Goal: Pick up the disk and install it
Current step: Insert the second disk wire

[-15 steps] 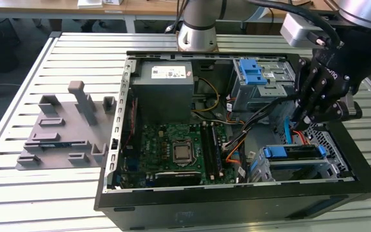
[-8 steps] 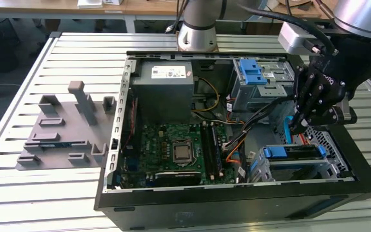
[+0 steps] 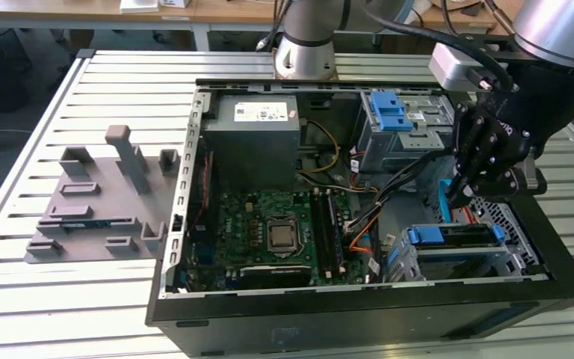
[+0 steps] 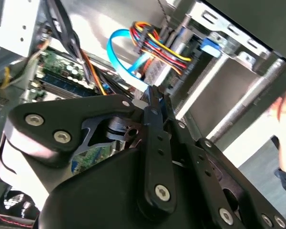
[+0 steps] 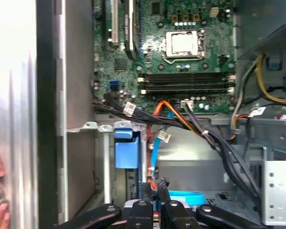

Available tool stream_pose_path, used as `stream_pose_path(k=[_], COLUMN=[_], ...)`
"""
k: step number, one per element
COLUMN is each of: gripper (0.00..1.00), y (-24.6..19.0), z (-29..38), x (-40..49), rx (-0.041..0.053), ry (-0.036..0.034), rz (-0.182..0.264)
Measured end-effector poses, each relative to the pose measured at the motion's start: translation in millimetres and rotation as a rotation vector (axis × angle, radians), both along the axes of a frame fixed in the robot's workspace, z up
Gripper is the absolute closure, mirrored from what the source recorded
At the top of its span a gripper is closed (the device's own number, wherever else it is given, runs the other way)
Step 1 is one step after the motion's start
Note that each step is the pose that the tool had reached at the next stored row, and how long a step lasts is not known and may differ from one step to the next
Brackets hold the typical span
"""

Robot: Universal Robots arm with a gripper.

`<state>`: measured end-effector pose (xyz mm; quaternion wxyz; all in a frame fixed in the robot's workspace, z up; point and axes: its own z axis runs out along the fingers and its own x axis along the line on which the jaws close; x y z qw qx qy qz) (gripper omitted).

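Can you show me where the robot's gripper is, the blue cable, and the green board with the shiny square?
gripper [image 3: 463, 196], exterior view, fingertips inside the computer case.
blue cable [image 4: 115, 50], second wrist view, top of its loop.
green board [image 5: 133, 62], first wrist view, bare green part beside the shiny square.

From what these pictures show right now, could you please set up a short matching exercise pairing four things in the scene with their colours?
Things:
1. gripper
2. motherboard
3. fixture block on the table beside the case
4. tabs on the drive cage

Colours:
A. blue
B. green
C. black
D. grey

Pairs: 1-C, 2-B, 3-D, 4-A
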<state>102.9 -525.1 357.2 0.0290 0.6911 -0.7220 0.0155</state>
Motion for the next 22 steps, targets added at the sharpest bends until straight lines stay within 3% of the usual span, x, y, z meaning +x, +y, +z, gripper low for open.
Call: stream_pose_path(k=[1, 2, 6, 9, 12, 18, 21, 22], gripper=[0.84, 0.84, 0.84, 0.84, 0.84, 0.84, 0.84, 0.84], y=[-0.1, -0.1, -1.6, -9.1, -13.9, -14.1, -14.4, -14.8], z=[-0.4, -0.6, -1.6, -3.8, -7.3, -8.6, -9.1, -9.5], x=[0.0, 0.0, 0.1, 0.0, 0.1, 0.1, 0.0, 0.1], rx=[0.0124, 0.0181, 0.0192, 0.0196, 0.0204, 0.0215, 0.0523, 0.0568], ry=[0.0, -0.0001, 0.0001, 0.0, 0.0001, 0.0, 0.0007, 0.0008], rz=[0.0, 0.0, 0.0, 0.0, 0.0, 0.0, 0.0, 0.0])
